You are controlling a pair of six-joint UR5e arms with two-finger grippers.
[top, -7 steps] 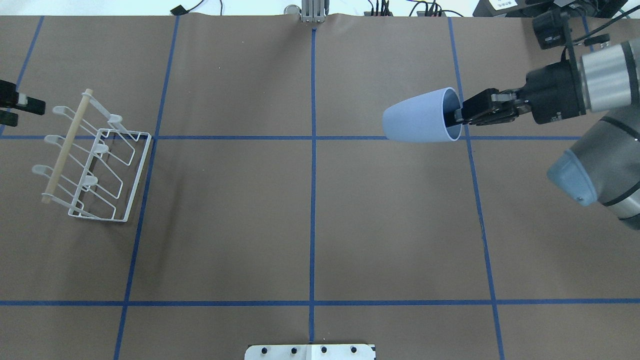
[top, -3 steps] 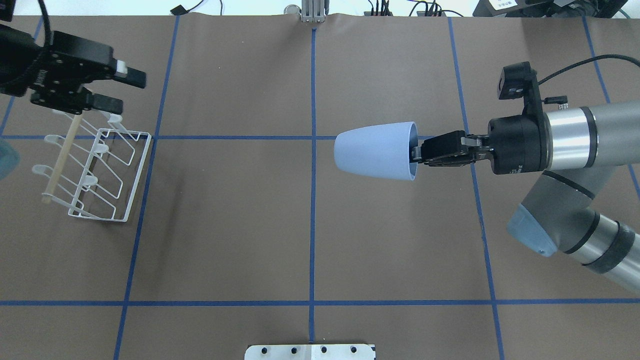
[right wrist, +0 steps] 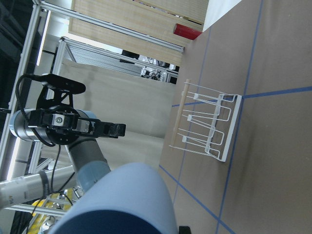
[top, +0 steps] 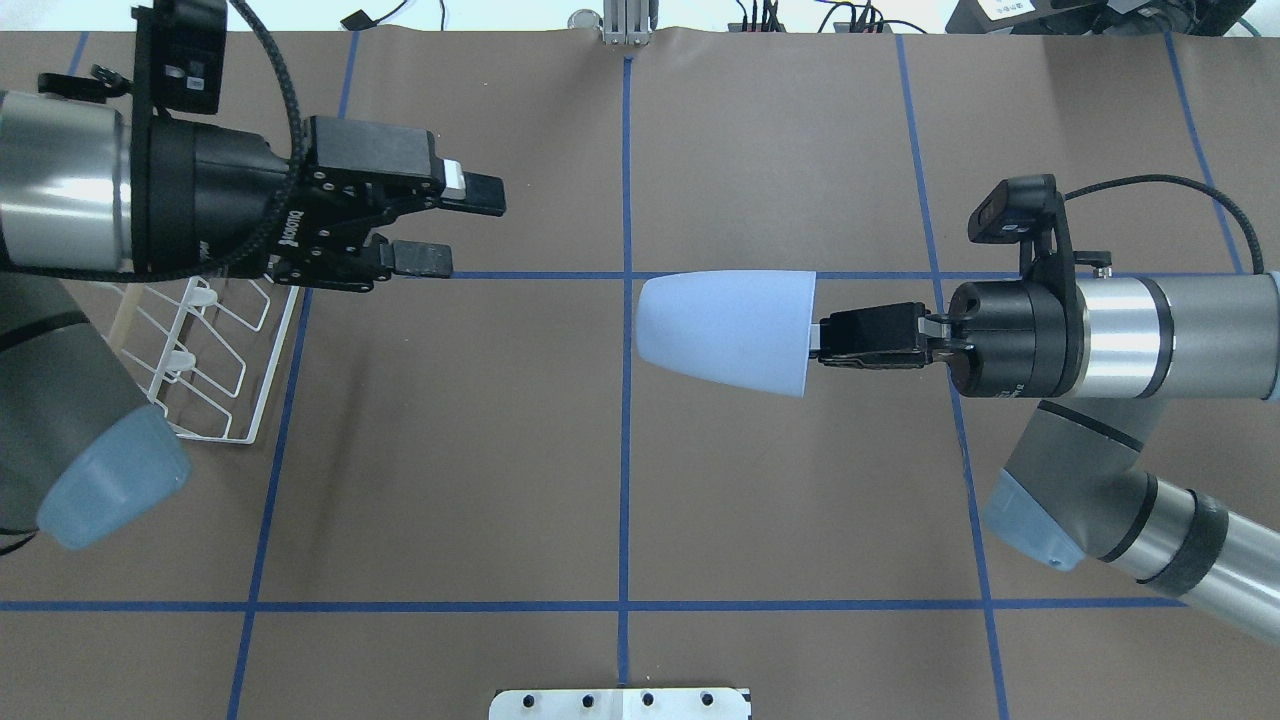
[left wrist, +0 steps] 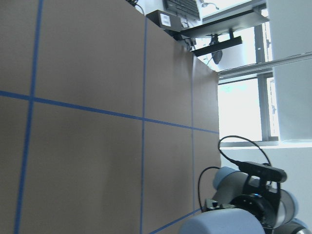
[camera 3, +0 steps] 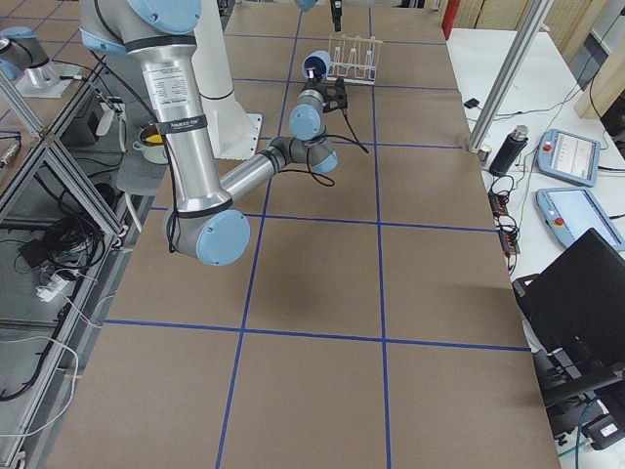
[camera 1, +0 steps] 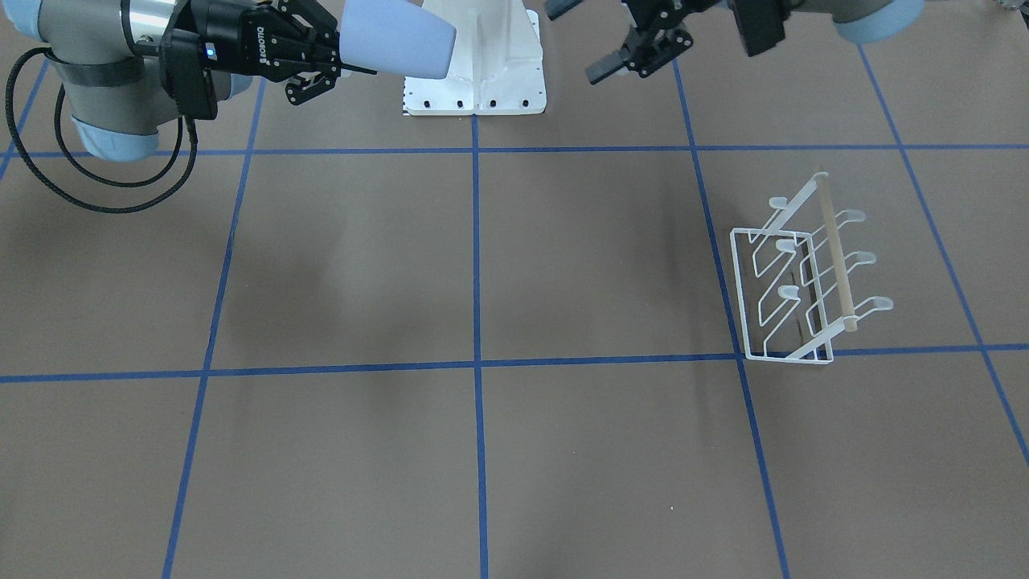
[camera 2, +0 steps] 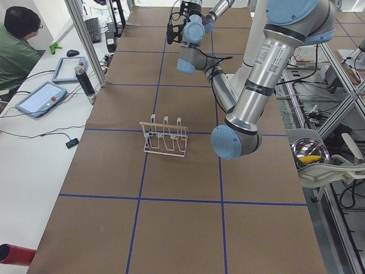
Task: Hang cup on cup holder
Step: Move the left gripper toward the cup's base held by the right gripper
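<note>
The pale blue cup (top: 725, 328) lies sideways in the air near the table's centre, base toward the left arm. My right gripper (top: 826, 335) is shut on its rim, one finger inside the mouth. The front view shows the cup (camera 1: 398, 36) and this gripper (camera 1: 334, 56) high above the table. My left gripper (top: 465, 228) is open and empty, level with the cup and facing it with a gap between; it also shows in the front view (camera 1: 579, 40). The white wire cup holder (camera 1: 804, 281) stands on the table, and in the overhead view it (top: 225, 350) is partly hidden under the left arm.
The white robot pedestal (camera 1: 474, 72) is at the robot's side of the table; its plate (top: 620, 703) shows at the bottom edge. Blue tape lines grid the brown table. An operator (camera 2: 17, 51) sits beyond the table's far side with tablets.
The right arm has carried the cup leftward to the table's centre. The left arm has swung in from the left edge, over the cup holder, toward the cup, its gripper still open.
</note>
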